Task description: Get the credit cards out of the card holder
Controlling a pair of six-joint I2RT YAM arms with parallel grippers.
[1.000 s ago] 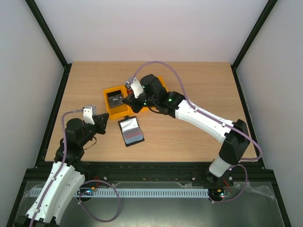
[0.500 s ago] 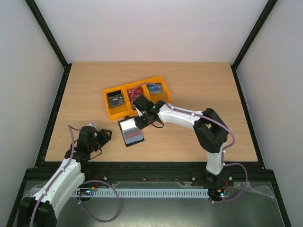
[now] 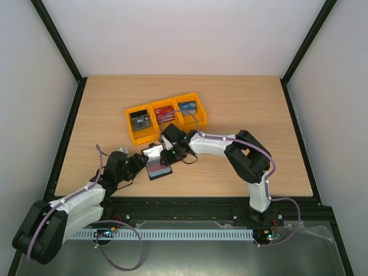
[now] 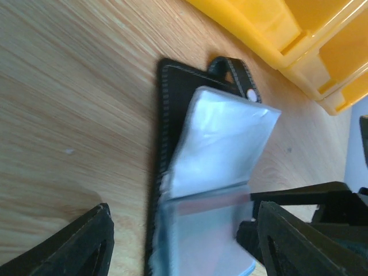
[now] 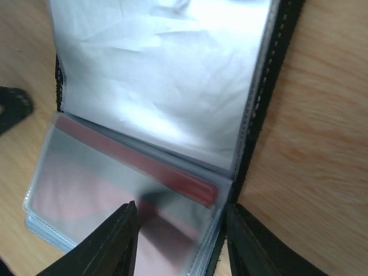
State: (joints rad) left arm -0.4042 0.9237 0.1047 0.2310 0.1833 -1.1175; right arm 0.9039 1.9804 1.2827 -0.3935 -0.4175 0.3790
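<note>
The black card holder (image 3: 156, 165) lies open on the table, its clear sleeves (image 4: 224, 132) fanned upward. A red credit card (image 5: 144, 164) sits inside a sleeve near the fold. My left gripper (image 3: 140, 160) is at the holder's left end, open, with its fingers (image 4: 86, 247) standing wide on either side of the sleeves. My right gripper (image 3: 168, 154) hovers over the holder's right side, open, its jaws apart above the sleeve holding the red card. More credit cards lie in the yellow bins: dark grey (image 3: 140, 122), red (image 3: 164, 110) and blue (image 3: 187, 106).
Three joined yellow bins (image 3: 133, 137) stand just behind the holder, close to the right arm's wrist; their edge (image 4: 287, 40) shows in the left wrist view. Bare wooden tabletop (image 3: 247, 103) spreads to the right and far side.
The right gripper left the bins, came down onto the open holder and opened. The left arm swung in from the left to the holder's edge and opened wide.
</note>
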